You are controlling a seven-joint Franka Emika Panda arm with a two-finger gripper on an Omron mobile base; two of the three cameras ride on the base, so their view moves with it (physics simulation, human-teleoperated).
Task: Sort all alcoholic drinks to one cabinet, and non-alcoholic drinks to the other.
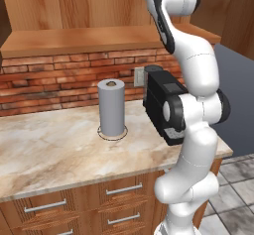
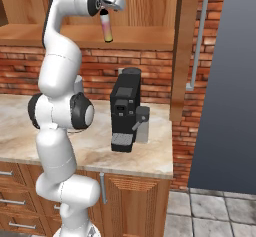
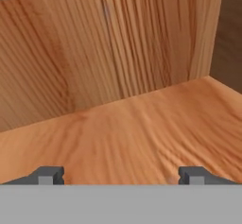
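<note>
Cabinet (image 3: 142, 124): the open wooden wall cabinet above the counter. In the hand view its shelf floor and back wall lie bare in front of me.

Counter (image 1: 44, 149): marble top with a brick wall behind it. On it stand a black coffee machine (image 2: 125, 108) and a roll of paper towel (image 1: 112, 107). No other drinks show on it from here.

Arm (image 2: 60, 81): mine, raised to shelf height.

Gripper (image 2: 106, 7): my fingers (image 3: 47, 175) stand wide apart near the hand view's two bottom corners, with nothing between them.

Pink bottle (image 2: 106, 28): slim, black-capped, upright just under my hand at the shelf's front edge. I judge it released, though whether it rests on the shelf is unclear.

Progress: one soft drink is delivered at most. The remaining bottles are unaccounted for.
</note>
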